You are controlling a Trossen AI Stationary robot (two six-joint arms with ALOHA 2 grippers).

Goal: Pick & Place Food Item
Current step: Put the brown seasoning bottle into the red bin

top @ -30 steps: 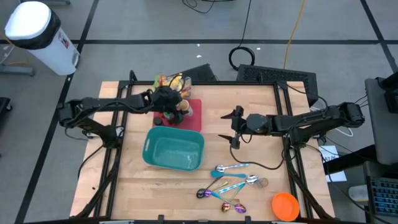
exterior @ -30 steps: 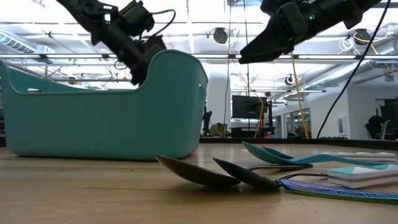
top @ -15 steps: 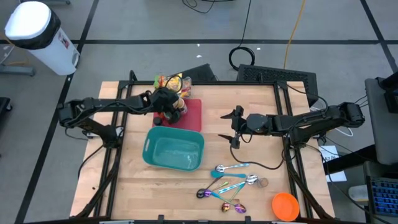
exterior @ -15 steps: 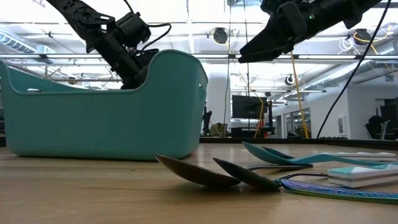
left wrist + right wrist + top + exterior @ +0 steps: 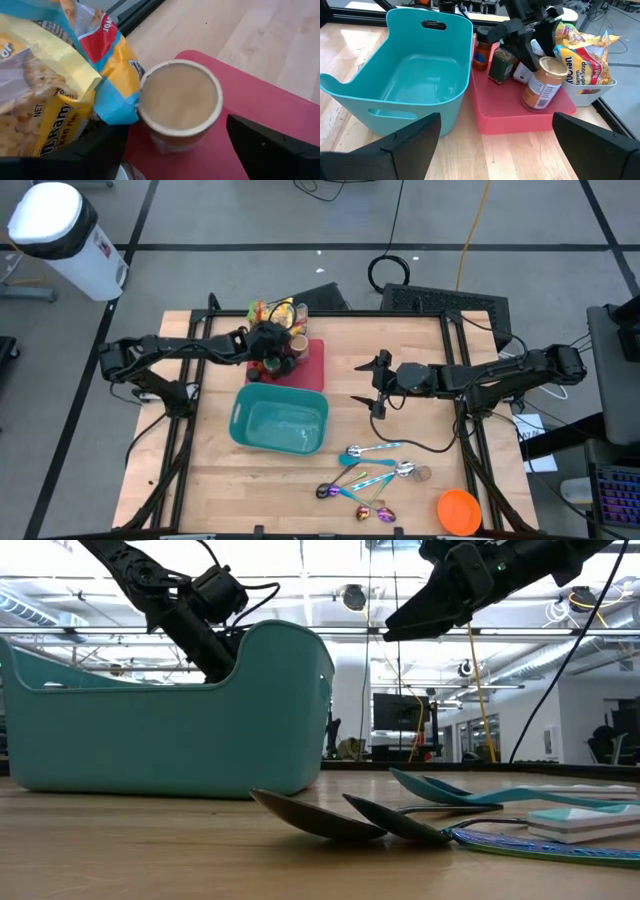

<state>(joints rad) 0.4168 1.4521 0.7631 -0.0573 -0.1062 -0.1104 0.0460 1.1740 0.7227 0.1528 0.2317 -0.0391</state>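
Note:
A red tray [image 5: 520, 117] at the table's far left holds a tan-lidded jar [image 5: 179, 100], a green-capped jar [image 5: 501, 65] and a red-sauce jar [image 5: 481, 49]. Yellow ramen packets [image 5: 582, 52] lie in a white bowl beside the tray. My left gripper [image 5: 277, 353] is open and slants down over the tray. Its fingers [image 5: 90, 152] stand on either side of the tan-lidded jar [image 5: 542, 82], a little above it and apart from it. My right gripper [image 5: 379, 386] hangs open over the table's middle, holding nothing.
A teal bin [image 5: 280, 420] stands just in front of the red tray, its inside bare. Several coloured spoons [image 5: 368, 475] lie toward the near right, with an orange bowl [image 5: 458, 511] at the near right corner. Bare wood lies between the bin and my right gripper.
My left gripper has sunk toward the jars on the red tray, dropping lower behind the bin's rim in the low view and tipping a little more downward. The tan-lidded jar, tilted before, now stands upright on the tray. The other jars and the packets have stayed where they were.

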